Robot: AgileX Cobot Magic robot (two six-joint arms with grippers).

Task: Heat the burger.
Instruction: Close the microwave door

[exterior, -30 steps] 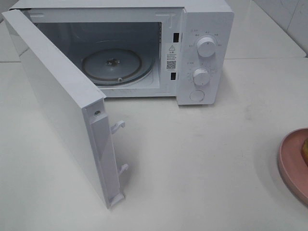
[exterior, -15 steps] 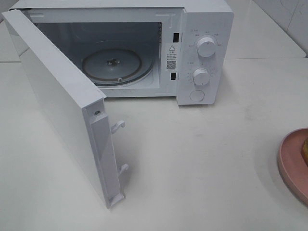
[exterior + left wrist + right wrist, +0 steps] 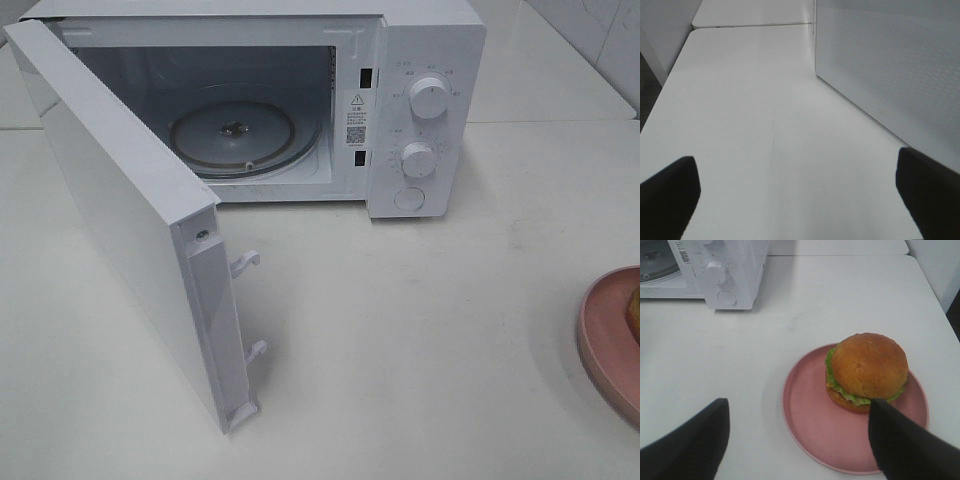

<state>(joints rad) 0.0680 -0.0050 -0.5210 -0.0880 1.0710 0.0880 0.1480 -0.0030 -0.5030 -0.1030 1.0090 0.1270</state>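
The burger (image 3: pixel 867 367), with a golden-brown bun and green lettuce, sits on a pink plate (image 3: pixel 810 415) on the white table. In the exterior high view only a sliver of the burger (image 3: pixel 634 310) and part of the plate (image 3: pixel 605 340) show at the right edge. My right gripper (image 3: pixel 797 410) is open and empty, hovering near the plate, with one finger close beside the burger. My left gripper (image 3: pixel 795 160) is open and empty above the bare table, beside the microwave door (image 3: pixel 890 65). Neither gripper shows in the exterior high view.
The white microwave (image 3: pixel 430 100) stands at the back with its door (image 3: pixel 130 220) swung wide open toward the front left. Its glass turntable (image 3: pixel 235 135) is bare. The microwave's knobs also show in the right wrist view (image 3: pixel 717 272).
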